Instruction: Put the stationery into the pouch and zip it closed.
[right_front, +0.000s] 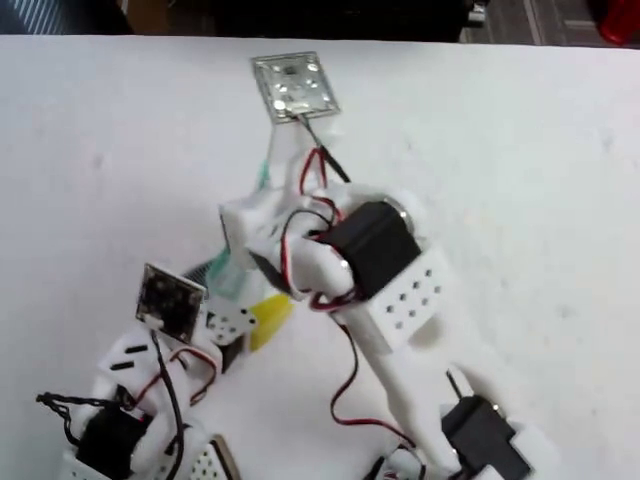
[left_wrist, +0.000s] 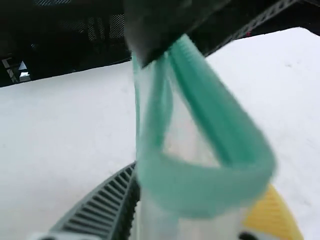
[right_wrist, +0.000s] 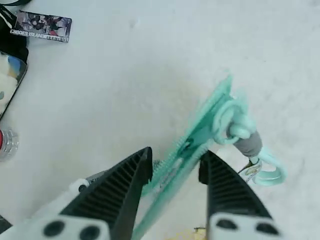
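The pouch (right_front: 228, 272) is clear with a teal zipper rim and hangs between the two arms near the table's middle. My right gripper (right_wrist: 176, 160) has its black ribbed fingers (right_wrist: 125, 185) on either side of the teal rim (right_wrist: 200, 127). The grey zipper pull (right_wrist: 247, 142) with its teal loop lies just past the fingertips. In the left wrist view the pouch rim (left_wrist: 200, 185) gapes in a wide loop close to the camera. My left gripper (left_wrist: 150, 205) holds its lower part against a ribbed finger (left_wrist: 100, 210). A yellow piece (left_wrist: 272, 215) shows beside it.
The right arm (right_front: 390, 290) crosses the table from the near right, its wires looping over the pouch. A small printed card (right_wrist: 42, 26) and a dark flat object (right_wrist: 7, 80) lie at the table's side. The far table edge (right_front: 400, 40) borders a dark floor.
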